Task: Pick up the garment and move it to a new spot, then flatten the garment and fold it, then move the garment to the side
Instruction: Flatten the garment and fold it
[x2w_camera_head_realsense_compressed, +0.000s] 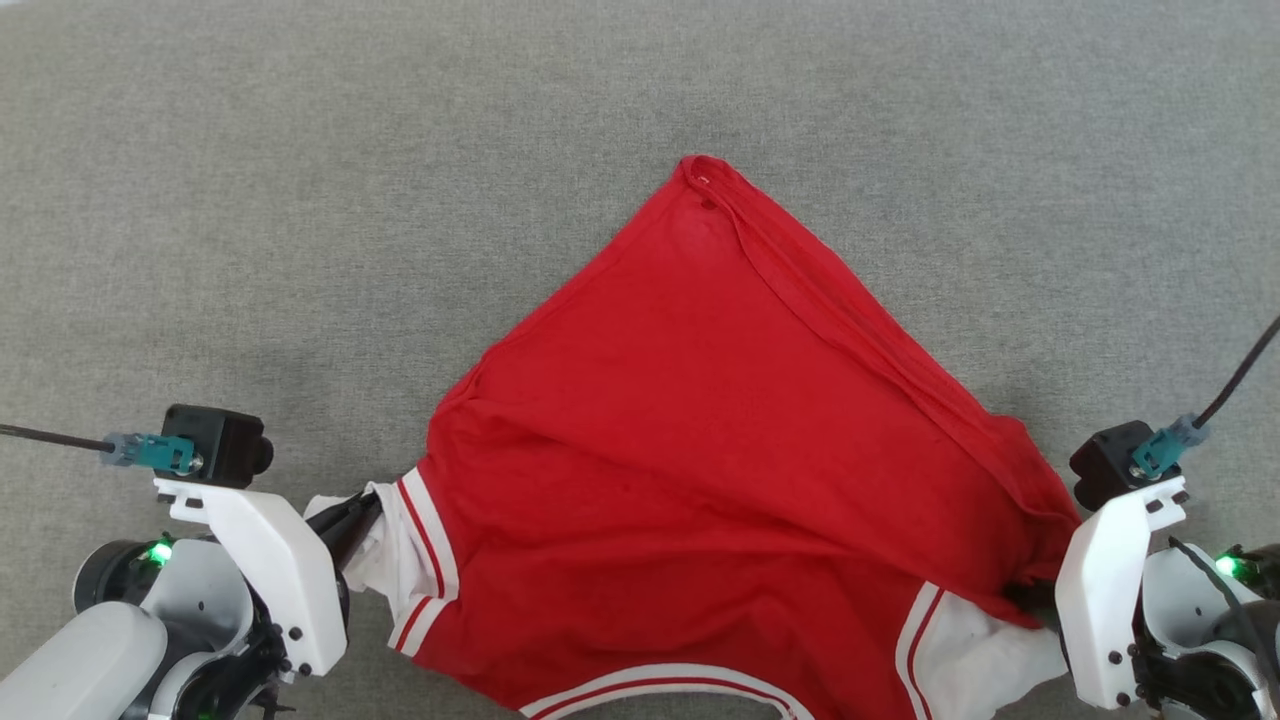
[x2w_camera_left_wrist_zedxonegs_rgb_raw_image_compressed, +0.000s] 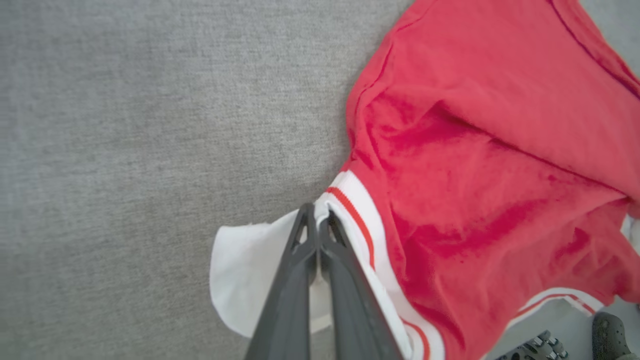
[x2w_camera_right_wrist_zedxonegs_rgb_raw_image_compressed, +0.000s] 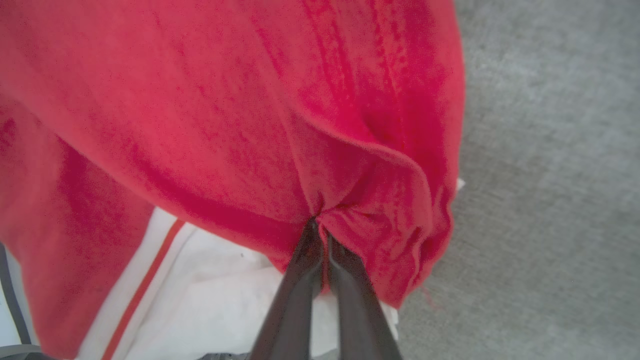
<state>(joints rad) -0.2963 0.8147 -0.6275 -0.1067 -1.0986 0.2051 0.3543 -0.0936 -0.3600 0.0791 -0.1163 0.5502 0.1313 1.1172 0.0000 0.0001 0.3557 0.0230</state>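
The garment (x2w_camera_head_realsense_compressed: 700, 420) is a bright-red jersey with white sleeves and red-and-white striped trim. It lies spread on the grey cloth surface (x2w_camera_head_realsense_compressed: 300, 200), its far corner pointing away from me. My left gripper (x2w_camera_head_realsense_compressed: 362, 517) is shut on the white left sleeve beside the striped trim, and the left wrist view shows the gripper (x2w_camera_left_wrist_zedxonegs_rgb_raw_image_compressed: 316, 216) pinching that sleeve of the garment (x2w_camera_left_wrist_zedxonegs_rgb_raw_image_compressed: 475, 175). My right gripper (x2w_camera_head_realsense_compressed: 1028, 595) is shut on a bunched red fold near the right sleeve; the gripper (x2w_camera_right_wrist_zedxonegs_rgb_raw_image_compressed: 318, 226) holds puckered cloth of the garment (x2w_camera_right_wrist_zedxonegs_rgb_raw_image_compressed: 200, 100). The number print is hidden.
Grey cloth surface lies around the far part of the jersey, with wide free room to the far left and beyond the far corner. A person's dark shoes show at the lower right of the left wrist view.
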